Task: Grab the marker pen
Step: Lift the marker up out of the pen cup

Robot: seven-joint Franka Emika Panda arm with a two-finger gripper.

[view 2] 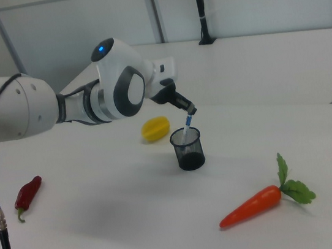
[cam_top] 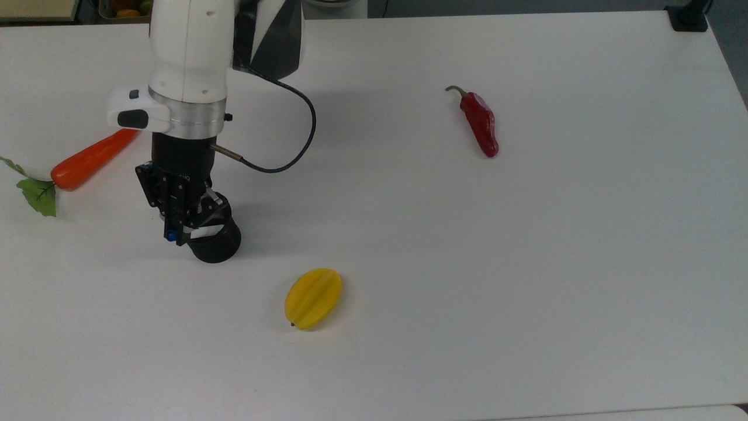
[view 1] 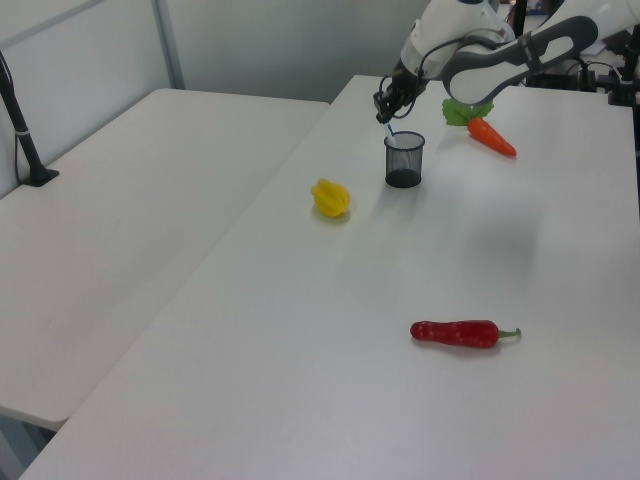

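Gripper (view 2: pixel 189 110) just above black mesh cup (view 2: pixel 187 149), fingers pinching blue top end of marker pen (view 2: pixel 186 128). Pen runs down from fingers into cup, long axis near upright w/ slight tilt; lower end inside cup, upper white barrel clear of rim. Cup holds nothing else that can be made out. Judged: pull should go straight up along pen axis so barrel clears rim w/o tipping cup. Carrot (view 2: pixel 250 206), yellow fruit (view 2: pixel 155 128), red chilli (view 2: pixel 27 193) lying loose on desk (view 2: pixel 137 227), well apart.
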